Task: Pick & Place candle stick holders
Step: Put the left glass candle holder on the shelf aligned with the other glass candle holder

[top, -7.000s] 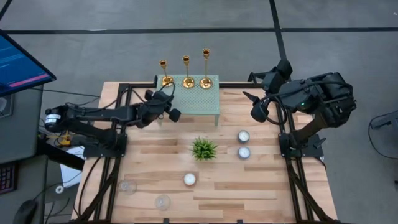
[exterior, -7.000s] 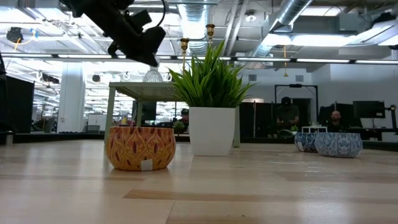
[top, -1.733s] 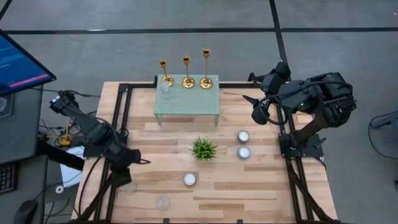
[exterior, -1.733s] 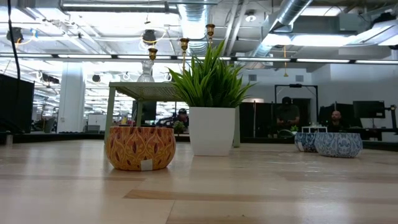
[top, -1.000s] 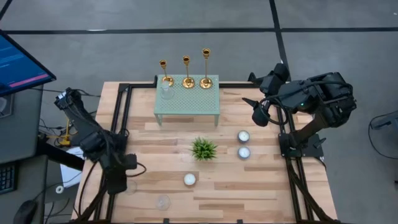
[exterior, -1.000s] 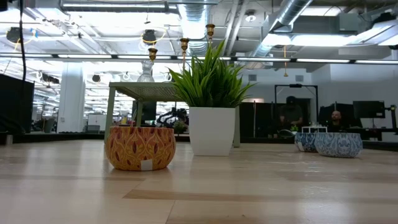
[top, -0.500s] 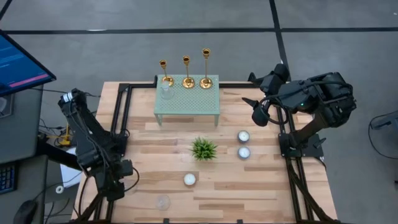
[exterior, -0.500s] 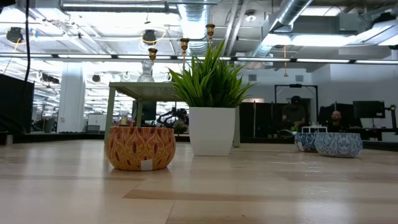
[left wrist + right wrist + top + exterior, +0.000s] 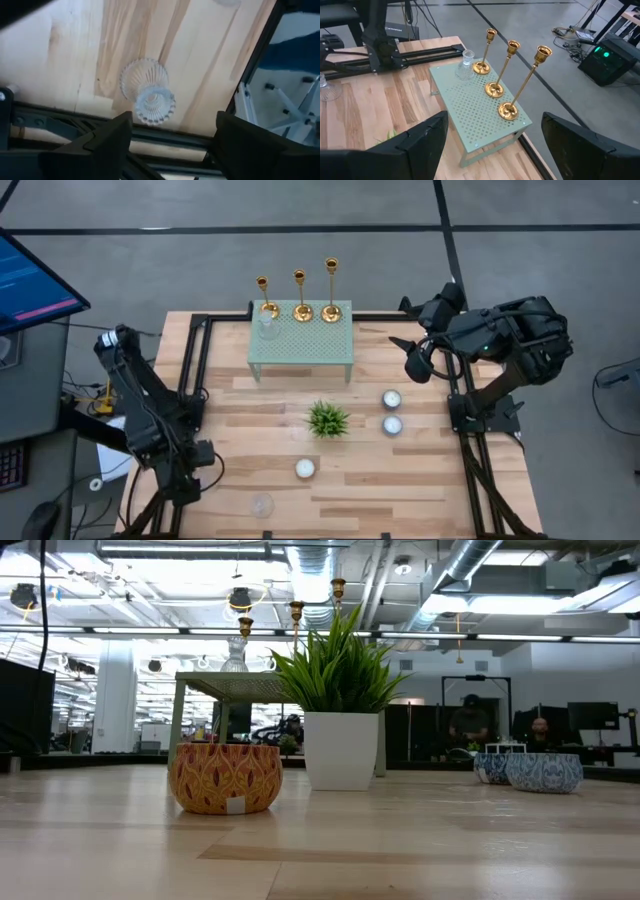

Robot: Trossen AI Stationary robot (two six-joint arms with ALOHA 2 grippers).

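Left gripper (image 9: 170, 145) open above a glass cup (image 9: 148, 96)
Closing here risks taking the cup, not the far gold holders (image 9: 300, 285); right gripper (image 9: 492, 145) waits open.

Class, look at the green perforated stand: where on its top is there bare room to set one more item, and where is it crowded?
The green stand is bare along its front and right side. Its back edge is crowded: three gold candlesticks stand in a row, with a clear glass cup at the left end.

bare wood around the plant (image 9: 328, 419); a glass cup (image 9: 267, 329) crowds the candle stick holders (image 9: 300, 296).
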